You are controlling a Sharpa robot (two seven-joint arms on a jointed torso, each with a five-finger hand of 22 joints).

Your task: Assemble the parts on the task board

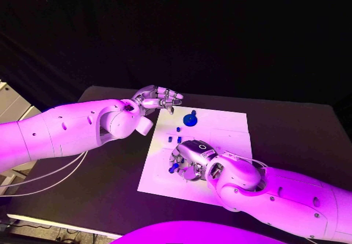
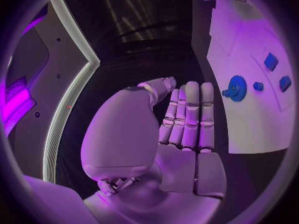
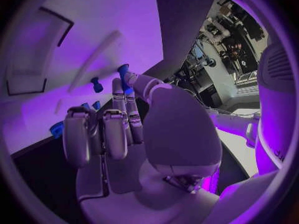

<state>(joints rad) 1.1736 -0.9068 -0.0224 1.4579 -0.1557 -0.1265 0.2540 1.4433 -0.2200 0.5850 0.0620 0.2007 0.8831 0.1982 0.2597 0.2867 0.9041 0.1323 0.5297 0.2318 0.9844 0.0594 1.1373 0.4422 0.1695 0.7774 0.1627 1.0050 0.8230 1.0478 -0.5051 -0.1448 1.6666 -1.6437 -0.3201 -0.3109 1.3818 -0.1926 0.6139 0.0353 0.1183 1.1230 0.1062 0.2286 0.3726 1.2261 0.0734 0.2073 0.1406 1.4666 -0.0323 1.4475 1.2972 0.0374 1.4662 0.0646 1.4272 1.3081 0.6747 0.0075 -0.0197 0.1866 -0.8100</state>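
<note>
Both arms are smooth, glossy white shells built of rounded, bulbous segments, dotted with small dark screw holes. The left arm (image 1: 69, 131) trails thin pale cables beneath it, near the table's (image 1: 293, 127) edge. Each ends in a silver metallic hand: the left hand (image 1: 155, 99) and right hand (image 1: 192, 158) have segmented fingers (image 2: 191, 112) with what look like paler pads, and a domed casing at the thumb's base.

A black table (image 1: 293, 132) with white cables (image 1: 44, 178) hanging off its left edge.
</note>
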